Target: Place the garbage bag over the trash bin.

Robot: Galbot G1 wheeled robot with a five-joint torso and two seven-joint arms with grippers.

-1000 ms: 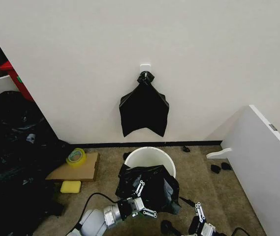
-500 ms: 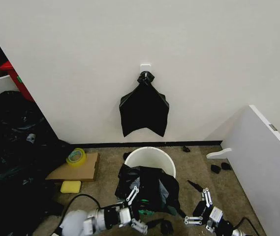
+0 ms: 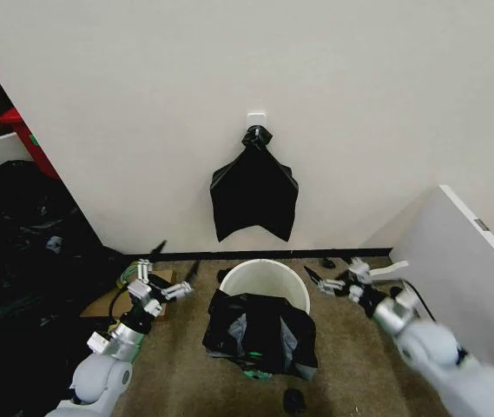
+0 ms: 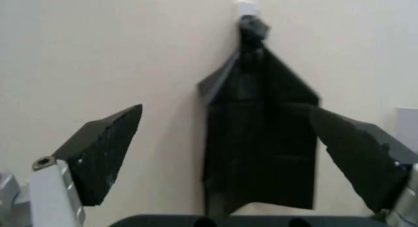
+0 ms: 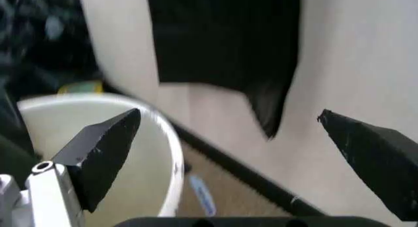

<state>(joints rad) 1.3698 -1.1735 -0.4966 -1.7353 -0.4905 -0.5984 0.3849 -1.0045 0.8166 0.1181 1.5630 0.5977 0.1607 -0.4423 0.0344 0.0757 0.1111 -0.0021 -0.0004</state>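
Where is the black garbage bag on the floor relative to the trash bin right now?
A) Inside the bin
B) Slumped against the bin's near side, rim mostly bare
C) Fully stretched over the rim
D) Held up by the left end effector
B: the garbage bag lies crumpled against the near side of the trash bin, whose rim shows white.

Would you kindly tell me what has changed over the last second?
Both grippers let go and moved away from the crumpled black garbage bag. The left gripper, which held its front edge, swung out left, open. The right gripper rose from the bottom edge to the right of the round off-white plastic trash bin, open. The bag sagged slightly against the bin's front; bin and wall-hung black bag stayed.
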